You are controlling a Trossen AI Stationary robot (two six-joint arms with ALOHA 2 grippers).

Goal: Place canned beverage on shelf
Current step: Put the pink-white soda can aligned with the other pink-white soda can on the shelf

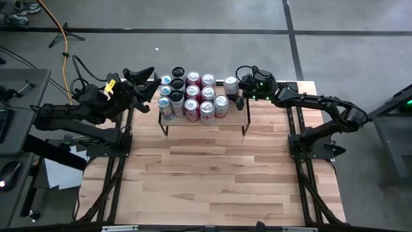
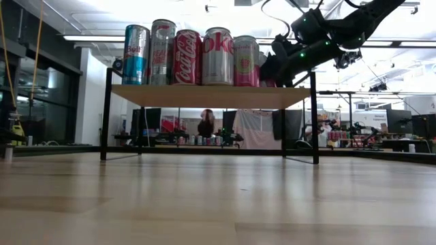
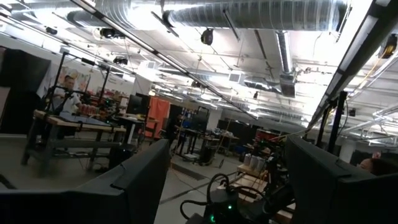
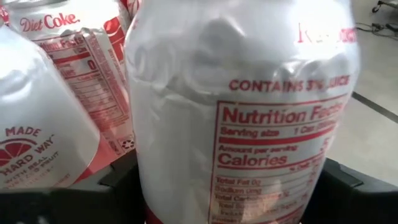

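- Nearest the low camera, the bare wood tabletop fills the lower half of the frame, with nothing standing on it in front of the shelf.
- Behind that, the shelf stands on thin black legs across the middle of the frame, its plank carrying a packed row of upright cans, grouped tightly, probably to leave room at the free end.
- In the high view those cans sit in close rows at the upper centre, and the open spot is at the shelf's right end.
- The right end effector is at that right end, upper centre-right of the high view, its fingers clamped on a silver can that stands upright.
- In the right wrist view this silver can fills the frame between the dark fingers, just beside a Diet Coke can; I judge it is held level so it can stand flat next to its neighbours.
- Whether its base already rests on the plank cannot be told.
- The left end effector waits at the upper left, beside the shelf's left end, fingers apart and holding nothing.
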